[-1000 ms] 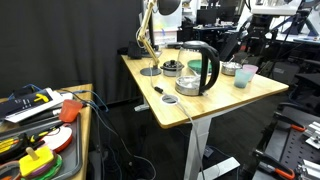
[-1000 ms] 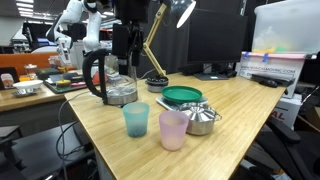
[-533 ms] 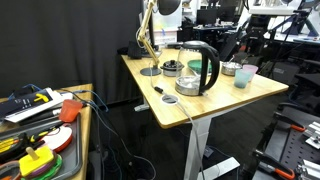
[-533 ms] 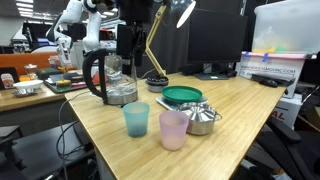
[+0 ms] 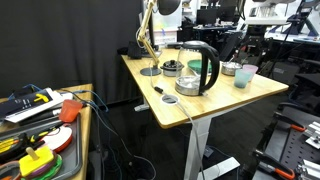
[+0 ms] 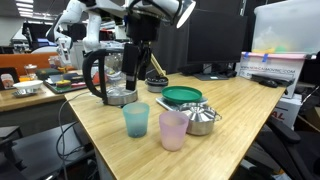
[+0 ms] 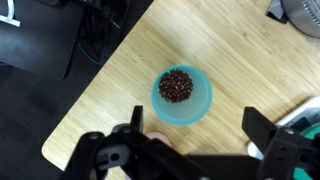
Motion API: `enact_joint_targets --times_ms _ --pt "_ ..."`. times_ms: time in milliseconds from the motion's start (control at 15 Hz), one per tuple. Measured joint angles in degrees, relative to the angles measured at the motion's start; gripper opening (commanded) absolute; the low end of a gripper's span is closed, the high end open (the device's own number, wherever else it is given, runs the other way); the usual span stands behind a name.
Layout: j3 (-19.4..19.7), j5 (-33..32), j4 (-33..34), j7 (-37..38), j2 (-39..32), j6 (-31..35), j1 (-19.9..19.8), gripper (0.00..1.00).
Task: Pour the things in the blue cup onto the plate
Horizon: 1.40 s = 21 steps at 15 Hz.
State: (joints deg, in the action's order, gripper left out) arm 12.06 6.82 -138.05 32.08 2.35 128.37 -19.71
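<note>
A light wooden table (image 6: 245,125) fills the scene, standing in a cluttered workroom. At its far side is a tall glass kettle (image 6: 113,78) with a black handle. The robot arm reaches down in front of the kettle. A round green plate (image 6: 182,97) lies mid-table, with a small silvery metal bowl (image 6: 203,118) just in front of it. Nearer the table's front edge stands the blue cup (image 6: 136,120), upright, with a pale pink cup (image 6: 174,130) just beside it.

In the wrist view the tool (image 7: 194,121) hangs above the blue cup with its two fingers spread wide, and it holds nothing. The cup sits slightly ahead of the gap between them. Inside it is a small heap of dark brown bits (image 7: 177,85).

The step in hand looks like the descent to grasp. To do it well:
- Centre the cup between the fingers and come straight down.
- Keep the finger on the pink cup's side from nudging that cup.
- Close gently around the cup's middle, since the light plastic may flex or tip.
- Lift it level, carry it past the bowl, and tilt it slowly, low over the plate.
</note>
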Motion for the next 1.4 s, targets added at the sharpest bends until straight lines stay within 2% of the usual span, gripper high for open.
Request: enact_joint_targets --times_ms 600,1267,1400 --pt "0.59 -0.1 2.85 2.09 -12.18 0.05 3.52 1.0" --pt "1.94 -0.1 6.7 3.11 -15.84 -0.05 4.59 1.0" --pt "2.09 -0.1 7.22 3.24 -16.67 -0.1 4.61 0.97"
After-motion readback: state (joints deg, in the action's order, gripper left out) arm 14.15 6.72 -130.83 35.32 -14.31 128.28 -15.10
